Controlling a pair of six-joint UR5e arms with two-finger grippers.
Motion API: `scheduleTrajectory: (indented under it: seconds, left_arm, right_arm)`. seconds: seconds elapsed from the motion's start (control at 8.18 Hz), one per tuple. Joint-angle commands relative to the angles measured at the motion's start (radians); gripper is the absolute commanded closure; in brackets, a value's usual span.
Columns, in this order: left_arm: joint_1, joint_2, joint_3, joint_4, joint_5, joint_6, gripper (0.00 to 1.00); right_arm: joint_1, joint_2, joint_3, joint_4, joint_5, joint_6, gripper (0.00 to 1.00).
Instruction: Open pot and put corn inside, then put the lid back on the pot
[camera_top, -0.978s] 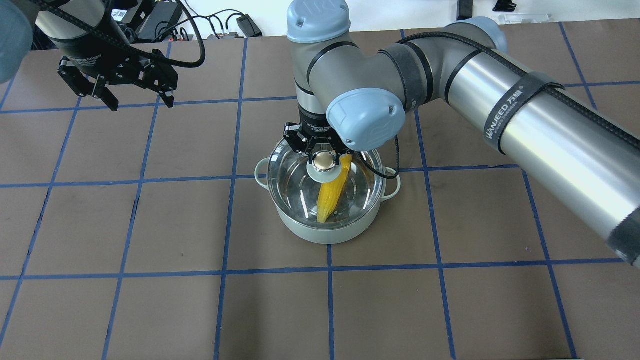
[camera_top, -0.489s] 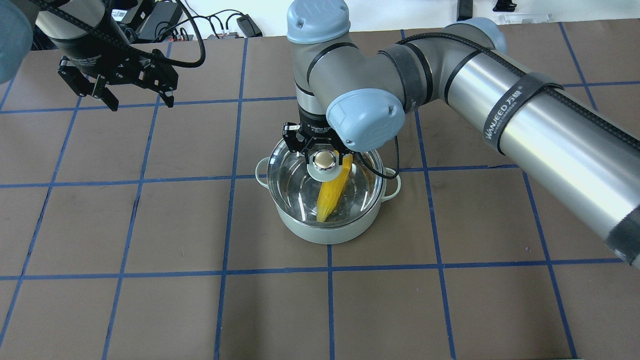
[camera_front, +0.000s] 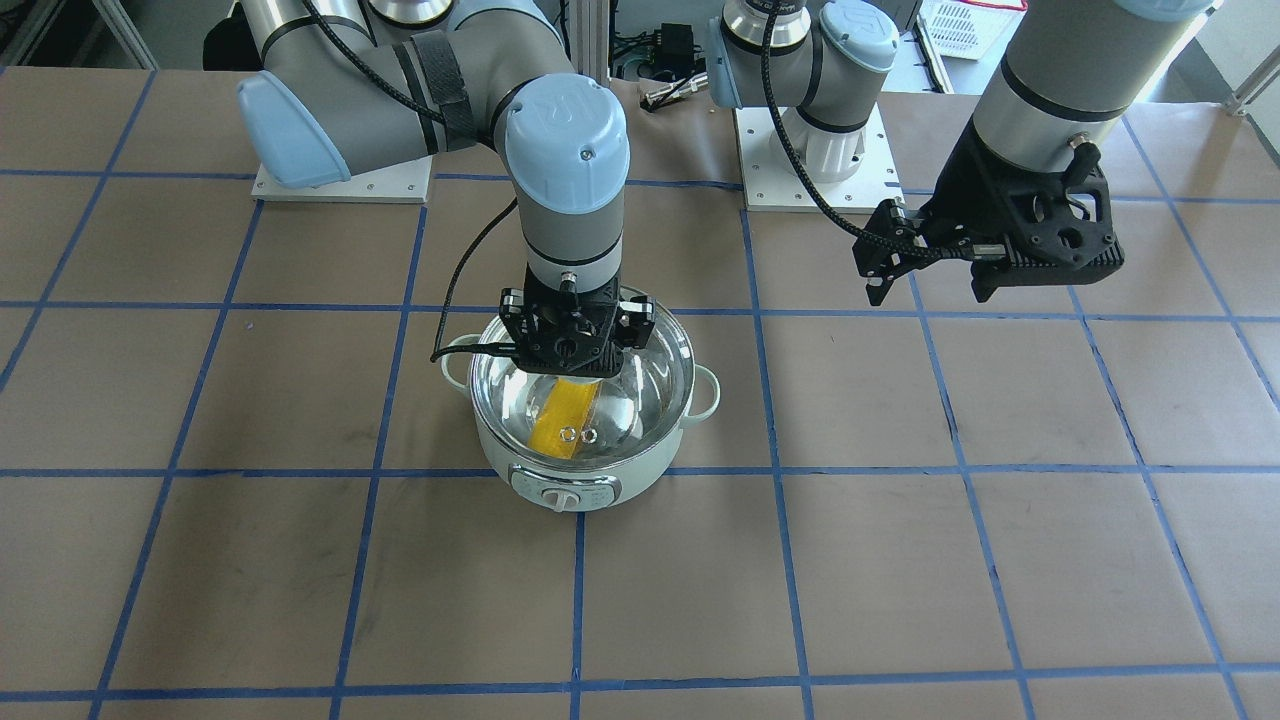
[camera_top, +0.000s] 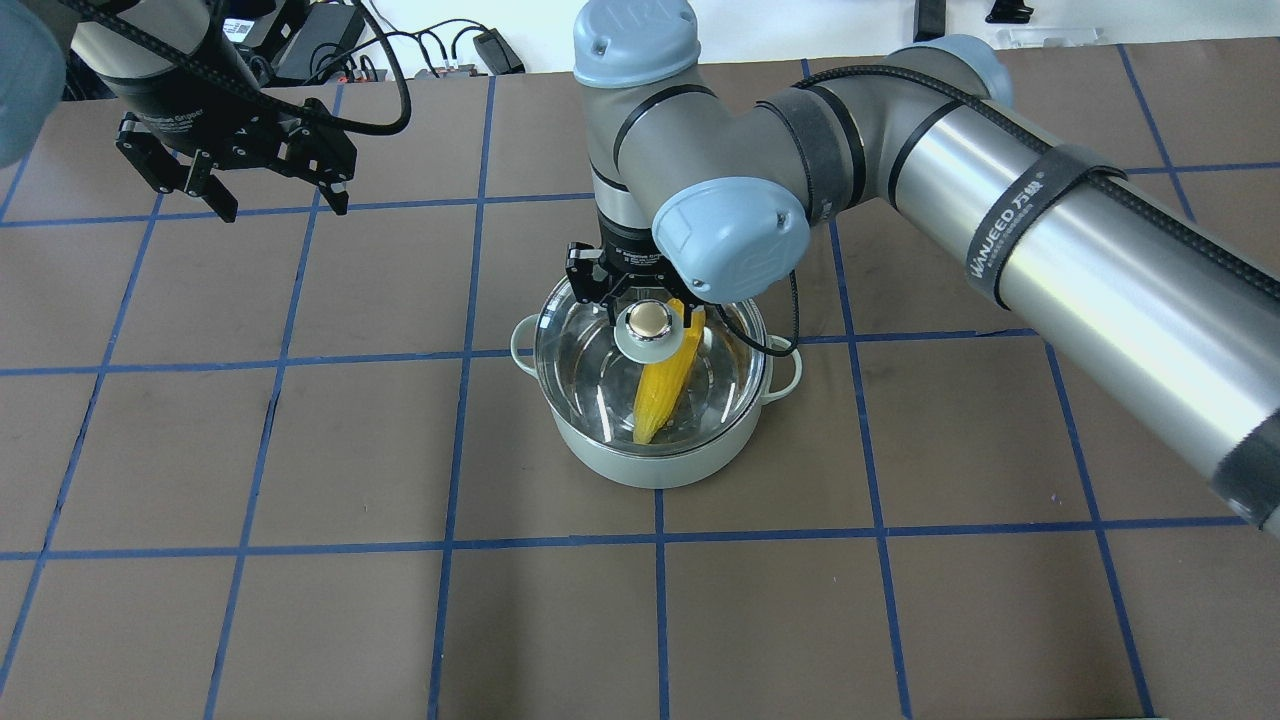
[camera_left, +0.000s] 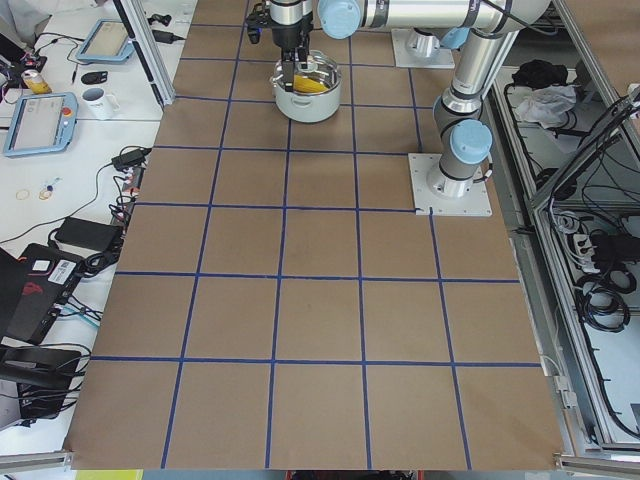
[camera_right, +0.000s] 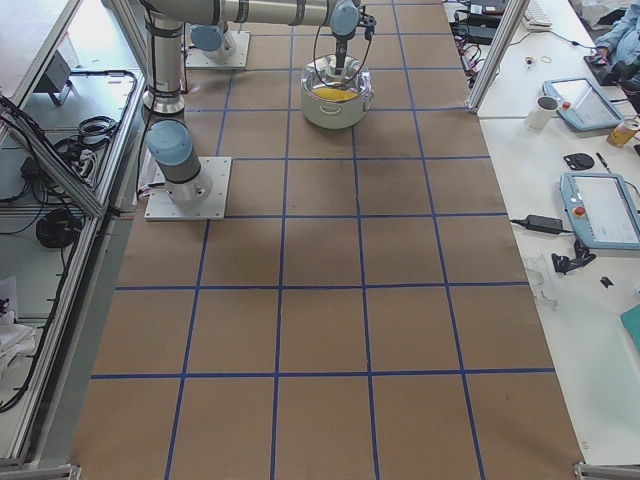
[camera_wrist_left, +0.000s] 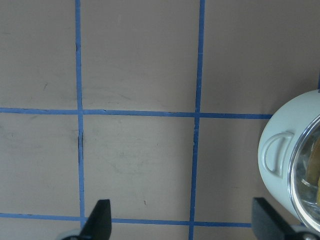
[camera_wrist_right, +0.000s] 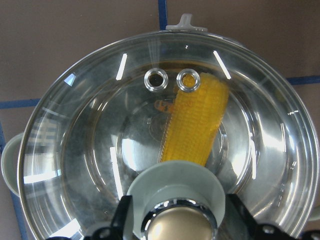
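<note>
The pale mint-green pot stands mid-table, its dial panel facing away from the robot. The yellow corn lies inside it, seen through the glass in the right wrist view. The clear glass lid sits over the pot's rim. My right gripper comes straight down on the lid's centre; in the right wrist view its fingers flank the beige-gold knob and pale green base, not yet shut on it. My left gripper hangs open and empty above the table, far to the pot's left.
The brown table has a grid of blue tape lines. Cables and power bricks lie past its far edge. The left wrist view catches the pot's side handle at its right edge. My right arm's wrist hangs over the pot.
The right gripper and the lid's knob have stayed in place. The left arm has not moved.
</note>
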Motion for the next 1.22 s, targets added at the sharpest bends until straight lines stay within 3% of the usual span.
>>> scheduleTrajectory:
  seconds: [0.0,0.61,0.86,1.1]
  left_arm:
    - [0.0,0.0,0.0,0.0,0.0,0.0,0.0]
    - [0.0,0.0,0.0,0.0,0.001,0.0,0.0]
    - [0.0,0.0,0.0,0.0,0.001,0.0,0.0]
    - [0.0,0.0,0.0,0.0,0.001,0.0,0.0]
  right_arm:
    - [0.0,0.0,0.0,0.003,0.0,-0.001,0.48]
    - [-0.017,-0.001,-0.001,0.017,0.003,0.001,0.53]
    - [-0.017,-0.001,-0.001,0.014,0.01,-0.005,0.43]
    - [-0.017,-0.001,-0.001,0.011,0.009,-0.054,0.22]
